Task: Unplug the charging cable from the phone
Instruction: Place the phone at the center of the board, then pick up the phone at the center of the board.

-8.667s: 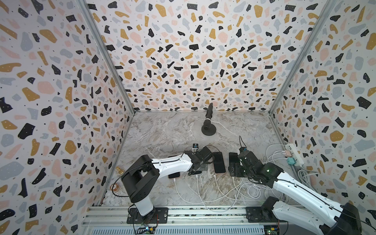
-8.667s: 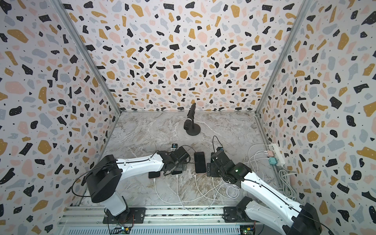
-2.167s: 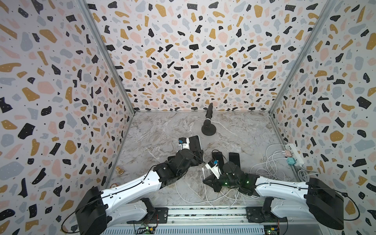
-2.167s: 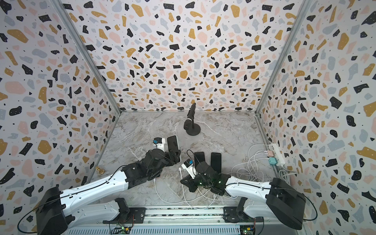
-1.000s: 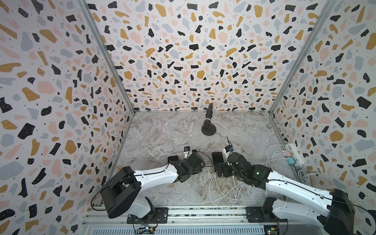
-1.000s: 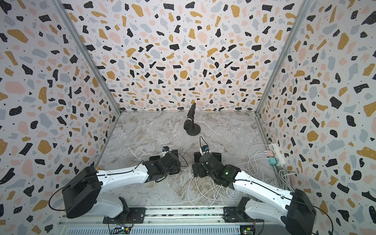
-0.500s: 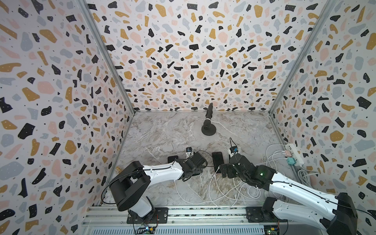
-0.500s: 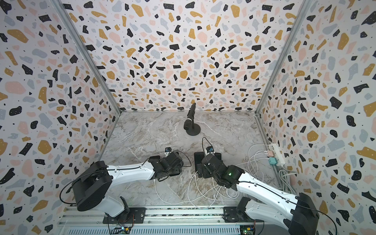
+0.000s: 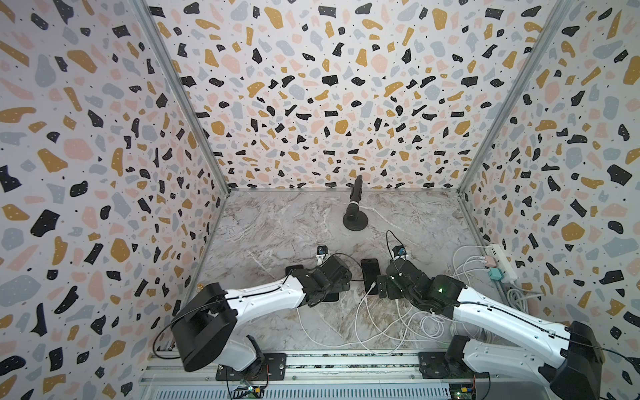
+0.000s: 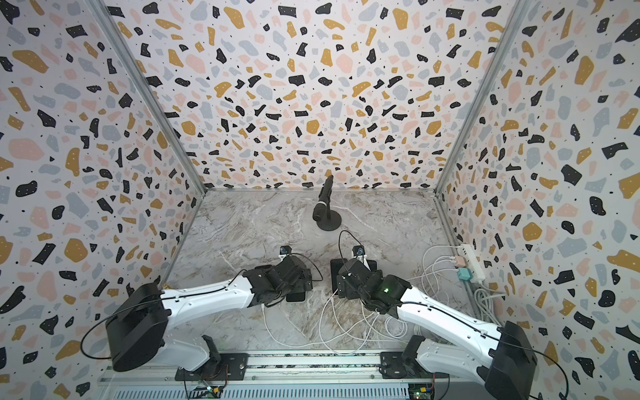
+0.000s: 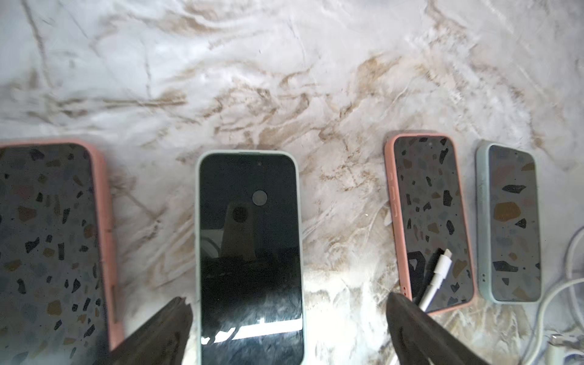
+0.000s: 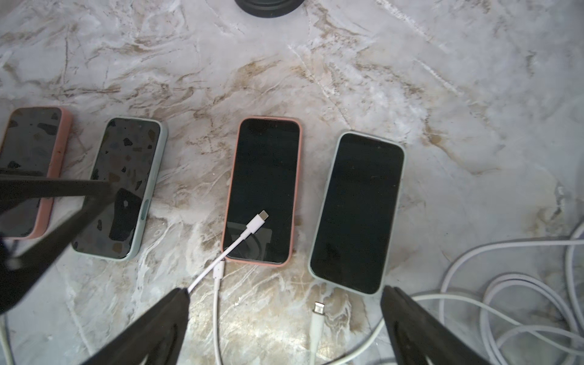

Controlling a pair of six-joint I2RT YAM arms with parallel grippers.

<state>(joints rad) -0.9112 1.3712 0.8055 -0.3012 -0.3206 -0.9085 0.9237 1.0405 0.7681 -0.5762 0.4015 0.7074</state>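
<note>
I am holding my left gripper [image 11: 286, 298] low over the marble tabletop [image 11: 284, 79], jaws standing wide apart and clamping nothing; the left mint-cased phone [image 11: 249, 252] is lying face up between them, its near end running out of the wrist view.

I am holding my right gripper [image 12: 284, 290] equally wide apart and empty, just on the near side of the right pink-cased phone [image 12: 262, 189] and the right mint-cased phone [image 12: 357, 211].

The charging cable [image 12: 257, 222] is resting its plug on the right pink-cased phone's screen, out of any port; a second white cable [image 12: 317, 319] is lying with its plug on the tabletop, near the right mint-cased phone's near end but apart from it.

A far-left pink-cased phone [image 11: 47, 237] is completing the row; a microphone stand [image 9: 355, 214] is standing at the far middle; a power strip [image 9: 500, 261] is lying along the right wall.
</note>
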